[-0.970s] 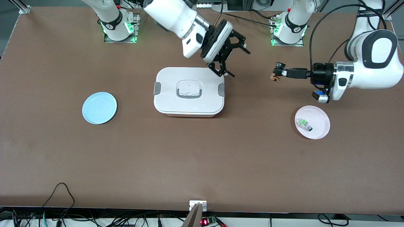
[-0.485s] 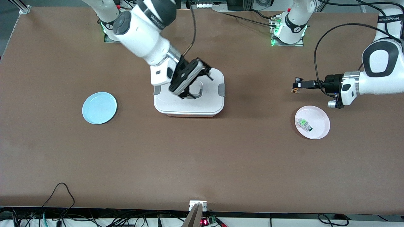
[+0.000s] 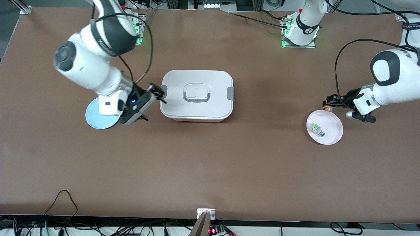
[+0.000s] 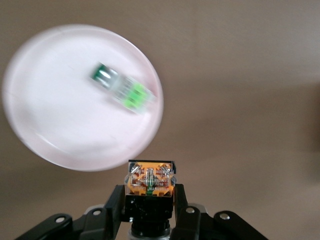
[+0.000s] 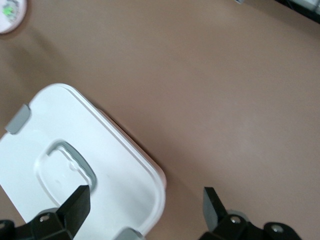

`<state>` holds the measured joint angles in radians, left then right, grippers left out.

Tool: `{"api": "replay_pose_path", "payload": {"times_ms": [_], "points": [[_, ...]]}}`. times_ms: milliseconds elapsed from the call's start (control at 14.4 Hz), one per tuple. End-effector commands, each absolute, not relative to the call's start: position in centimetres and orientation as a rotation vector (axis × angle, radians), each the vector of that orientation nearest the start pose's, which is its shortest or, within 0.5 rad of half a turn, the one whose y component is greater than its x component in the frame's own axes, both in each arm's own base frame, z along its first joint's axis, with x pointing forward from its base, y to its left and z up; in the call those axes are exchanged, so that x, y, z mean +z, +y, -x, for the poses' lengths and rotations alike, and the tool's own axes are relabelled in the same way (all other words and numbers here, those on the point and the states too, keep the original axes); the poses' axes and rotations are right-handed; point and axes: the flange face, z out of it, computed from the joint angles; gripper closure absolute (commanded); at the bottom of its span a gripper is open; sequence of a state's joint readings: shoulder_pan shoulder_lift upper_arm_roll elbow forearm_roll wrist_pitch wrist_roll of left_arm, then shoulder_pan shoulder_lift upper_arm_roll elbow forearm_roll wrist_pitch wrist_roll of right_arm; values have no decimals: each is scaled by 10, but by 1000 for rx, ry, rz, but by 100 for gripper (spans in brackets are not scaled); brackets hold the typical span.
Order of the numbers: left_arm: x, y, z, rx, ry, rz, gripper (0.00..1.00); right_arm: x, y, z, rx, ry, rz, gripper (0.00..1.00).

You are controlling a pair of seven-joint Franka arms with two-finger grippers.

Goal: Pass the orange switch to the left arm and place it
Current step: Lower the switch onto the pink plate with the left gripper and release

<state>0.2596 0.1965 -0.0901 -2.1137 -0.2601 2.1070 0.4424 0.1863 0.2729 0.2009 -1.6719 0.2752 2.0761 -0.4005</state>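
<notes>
1. Your left gripper hangs over the rim of the pink plate, at the left arm's end of the tabletop.
2. Its jaws are closed on the orange switch; the left wrist view shows a black finger pressed against each side of the switch's black body, with the orange end facing away from the wrist.
3. You can see the switch held in the air, not lying on anything. In the left wrist view it sits just past the plate's edge, above bare brown tabletop.
4. A green-and-white component lies on the pink plate, apart from the switch.
5. The box stands with its lid on near the middle of the tabletop, grey latches at both ends and the recessed handle on top. It is well apart from the left gripper.
6. Your right gripper is over the tabletop just beside the end of the box that faces the right arm's end of the table, close to that grey latch.
7. Its jaws stand wide apart and hold nothing; the right wrist view shows both fingertips spread, with the box lid and bare tabletop between them.
8. The blue plate lies toward the right arm's end, partly covered by the right arm's wrist.
</notes>
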Motion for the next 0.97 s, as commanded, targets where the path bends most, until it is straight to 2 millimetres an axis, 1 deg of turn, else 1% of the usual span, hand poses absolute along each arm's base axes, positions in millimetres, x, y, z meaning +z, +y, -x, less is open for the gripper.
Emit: {"api": "replay_pose_path", "payload": {"times_ms": [0, 69, 208, 277, 346, 416, 485, 554, 693, 762, 831, 900], "points": [[303, 90, -560, 68, 330, 3284, 100, 471, 212, -601, -117, -872, 2724, 0], [296, 92, -568, -5, 366, 3230, 100, 472, 193, -601, -86, -856, 2758, 0], [268, 95, -580, -116, 397, 3172, 100, 476, 163, -598, 5, -870, 2847, 0], [260, 96, -582, -134, 392, 3167, 100, 476, 150, -596, 53, -820, 2903, 0], [253, 96, -582, -128, 391, 3169, 100, 479, 142, -592, 102, -759, 2953, 0], [247, 96, -583, -117, 391, 3174, 100, 486, 128, -590, 130, -699, 3004, 0], [239, 97, -585, -106, 388, 3178, 100, 488, 108, -588, 175, -659, 3038, 0], [235, 98, -589, -127, 387, 3173, 100, 496, 89, -585, 198, -615, 3048, 0], [224, 100, -590, -139, 381, 3170, 100, 516, 55, -573, 241, -497, 3068, 0], [224, 100, -590, -141, 381, 3170, 100, 528, 43, -567, 235, -422, 3081, 0], [223, 101, -589, -139, 378, 3171, 100, 537, 35, -563, 235, -371, 3090, 0], [222, 101, -589, -136, 380, 3170, 100, 545, 34, -557, 241, -339, 3101, 0]]}}
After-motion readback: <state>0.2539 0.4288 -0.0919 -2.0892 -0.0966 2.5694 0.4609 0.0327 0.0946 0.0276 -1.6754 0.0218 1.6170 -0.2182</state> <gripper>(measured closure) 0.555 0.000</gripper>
